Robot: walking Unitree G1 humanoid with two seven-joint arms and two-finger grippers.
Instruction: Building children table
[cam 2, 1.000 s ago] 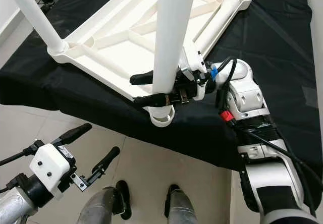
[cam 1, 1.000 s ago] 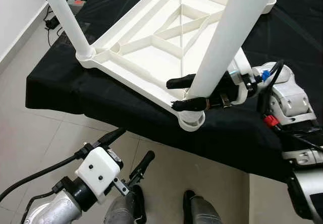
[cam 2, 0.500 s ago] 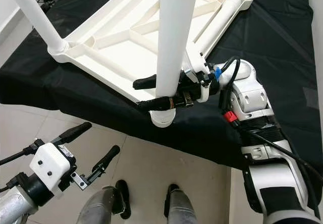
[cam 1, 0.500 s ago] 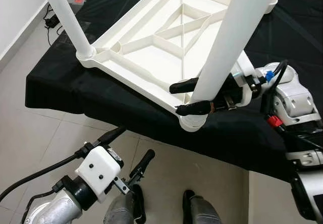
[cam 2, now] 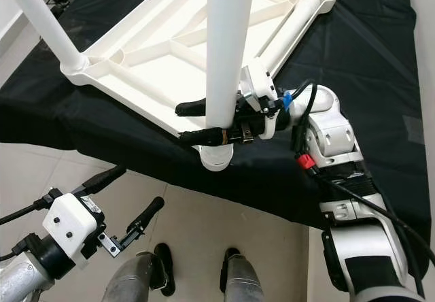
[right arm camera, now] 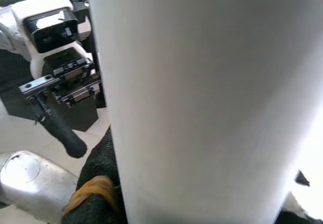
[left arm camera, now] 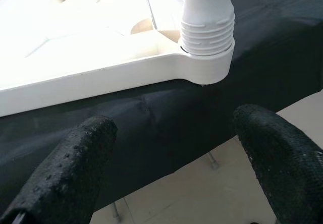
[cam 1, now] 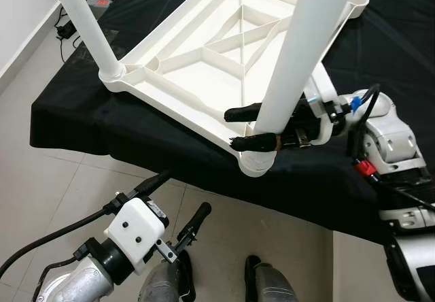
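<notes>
A white plastic table top (cam 1: 170,105) lies upside down on a black-covered surface (cam 1: 75,111). One white leg (cam 1: 88,23) stands in its left corner. A second white leg (cam 1: 299,50) rises from the near corner socket (cam 1: 257,162), and my right gripper (cam 1: 231,128) is shut on it just above the socket. In the right wrist view this leg (right arm camera: 202,103) is pressed against a black finger (right arm camera: 93,193). My left gripper (cam 1: 185,192) hangs open over the floor below the table edge. Its wrist view looks at the socket (left arm camera: 207,67) and the leg's threaded base (left arm camera: 208,27).
Another white leg (cam 2: 292,26) lies loose inside the upturned top near the far right corner. The black surface's edge (cam 1: 170,169) runs just in front of the socket. Tiled floor and my feet (cam 1: 262,278) are below. Cables and a power strip (cam 1: 98,3) lie at the far left.
The right gripper and the leg it holds swayed slightly right, then back left. The left arm has stayed put.
</notes>
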